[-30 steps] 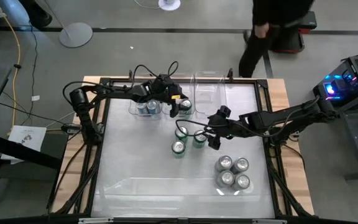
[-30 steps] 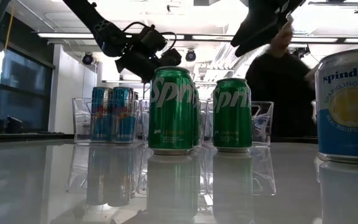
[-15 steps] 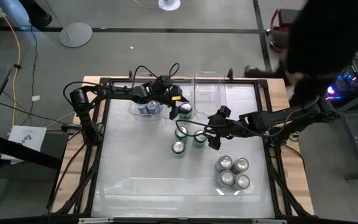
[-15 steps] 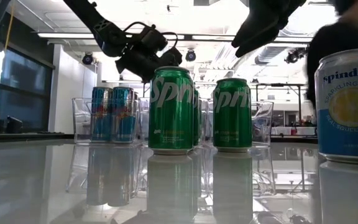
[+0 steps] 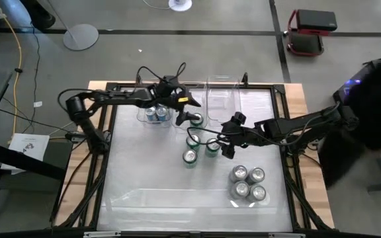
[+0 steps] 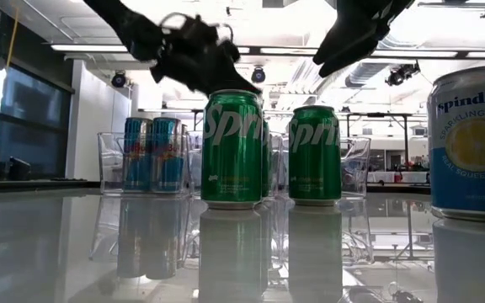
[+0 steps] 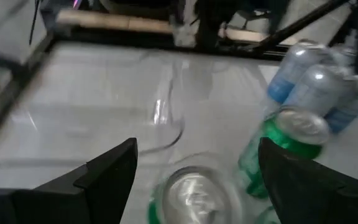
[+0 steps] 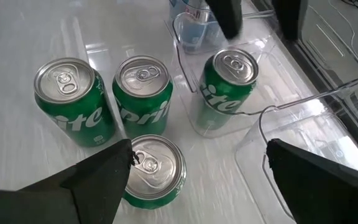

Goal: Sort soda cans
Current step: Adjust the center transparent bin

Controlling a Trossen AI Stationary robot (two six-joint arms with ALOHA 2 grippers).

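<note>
Green-sided cylindrical metal can (image 8: 226, 87) stands inside clear plastic bin (image 8: 253, 118) beneath open left gripper (image 5: 185, 109); right gripper (image 5: 223, 135) open nearby.

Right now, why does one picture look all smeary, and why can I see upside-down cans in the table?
In the left wrist view the whole picture is smeared, the green can included, which looks like motion blur; in the low view the left gripper is smeared too, while the glossy table mirrors the green cans upside down; in the right wrist view the cans and bins are sharp.
</note>
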